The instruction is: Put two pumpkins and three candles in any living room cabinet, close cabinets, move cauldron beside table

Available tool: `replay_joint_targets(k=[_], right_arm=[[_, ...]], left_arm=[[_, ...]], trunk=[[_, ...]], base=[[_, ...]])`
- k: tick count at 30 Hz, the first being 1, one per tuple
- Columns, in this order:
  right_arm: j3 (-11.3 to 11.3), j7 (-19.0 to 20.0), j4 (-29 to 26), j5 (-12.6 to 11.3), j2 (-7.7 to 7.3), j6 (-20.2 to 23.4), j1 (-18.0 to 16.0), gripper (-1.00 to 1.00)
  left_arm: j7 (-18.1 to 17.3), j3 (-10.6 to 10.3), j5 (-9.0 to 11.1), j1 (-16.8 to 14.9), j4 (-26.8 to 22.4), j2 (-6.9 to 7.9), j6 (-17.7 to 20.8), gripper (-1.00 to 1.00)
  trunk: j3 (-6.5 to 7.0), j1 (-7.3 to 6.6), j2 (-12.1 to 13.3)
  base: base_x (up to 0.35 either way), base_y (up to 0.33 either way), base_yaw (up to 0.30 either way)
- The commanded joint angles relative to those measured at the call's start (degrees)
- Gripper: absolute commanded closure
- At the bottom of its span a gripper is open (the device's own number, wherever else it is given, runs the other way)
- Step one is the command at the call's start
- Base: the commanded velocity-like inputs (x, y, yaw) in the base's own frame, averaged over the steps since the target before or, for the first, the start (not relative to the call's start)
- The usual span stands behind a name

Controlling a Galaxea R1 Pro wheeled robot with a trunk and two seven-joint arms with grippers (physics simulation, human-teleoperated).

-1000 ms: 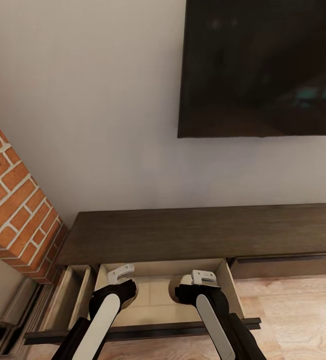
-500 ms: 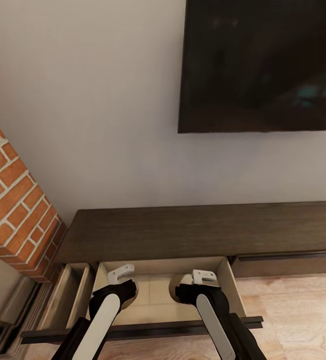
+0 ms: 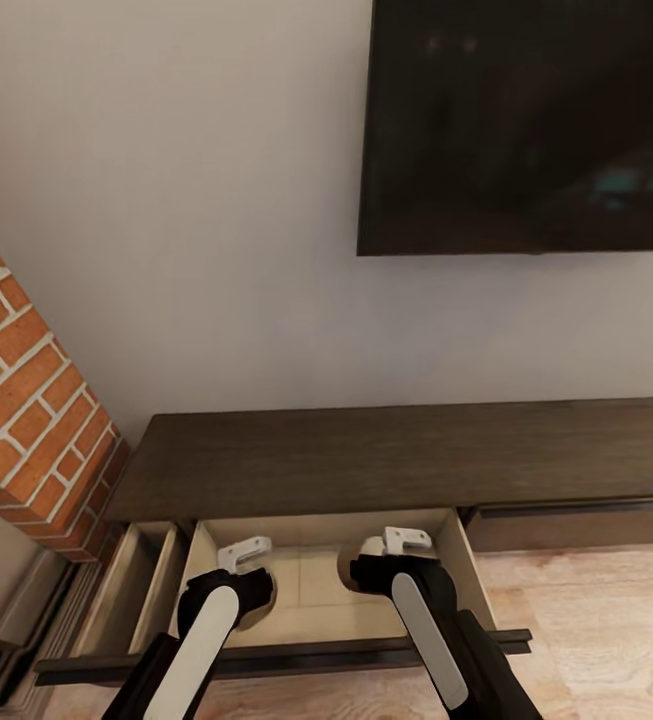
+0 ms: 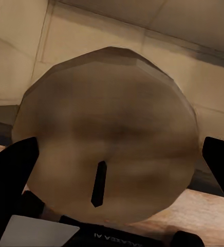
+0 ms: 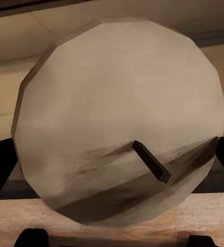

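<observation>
**Two candles held over the open drawer**

At lower centre, the long dark-brown wood cabinet (image 3: 396, 460) has a pulled-out drawer with pale beige inside (image 3: 316, 585). Above it, the left end effector (image 4: 112, 200) pinches a stubby beige-grey candle (image 4: 109, 136); the right end effector (image 5: 112, 170) pinches another faceted beige candle (image 5: 117, 118).

In the left wrist view a candle (image 4: 109, 139) blocks most of the open drawer (image 4: 66, 36), and the dark fingers (image 4: 12, 180) run off both edges. In the head view the wrists hide both candles almost entirely. The cabinet (image 3: 396, 455) and dark screen (image 3: 526, 130) are cropped at the right edge; the blurred reflections in the screen are perhaps furniture.
</observation>
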Motion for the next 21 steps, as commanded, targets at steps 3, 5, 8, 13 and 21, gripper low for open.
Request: replay_joint_targets(k=[3, 5, 8, 13, 21], right_arm=[[0.1, -1.3, 0.0, -0.7, 0.17, 1.3, -0.6, 1.0], [0.1, -2.3, 0.6, -0.8, 1.0, 2.0, -1.8, 1.0], [0.1, -3.2, 4.4, -0.8, 2.59, 3.3, -4.1, 1.0], [0.2, -3.5, 7.3, -0.7, 3.03, 3.7, -5.8, 1.0], [0.4, -3.5, 9.7, -0.6, 3.03, 3.5, -6.0, 1.0]], left_arm=[[0.7, 0.0, 0.5, -0.1, 0.4, -0.08, 0.4, 1.0], [0.7, -0.1, 0.5, -0.1, 0.7, -0.06, 0.4, 1.0], [0.7, -0.1, 0.5, -0.1, 0.9, -0.13, 0.5, 1.0], [0.7, -0.1, 0.4, -0.6, 1.0, -0.29, 0.5, 1.0], [0.6, -0.2, 0.0, -1.0, 1.0, -2.53, 0.6, 1.0]], trunk=[[-0.59, 0.66, -1.2], [-0.95, 1.1, -2.0], [-1.49, 1.76, -3.2], [-2.38, 2.86, -5.3], [-3.82, 4.61, -8.5]], base=[[0.0, 0.0, 0.0], [0.0, 0.0, 0.0], [0.0, 0.0, 0.0], [0.0, 0.0, 0.0], [0.0, 0.0, 0.0]])
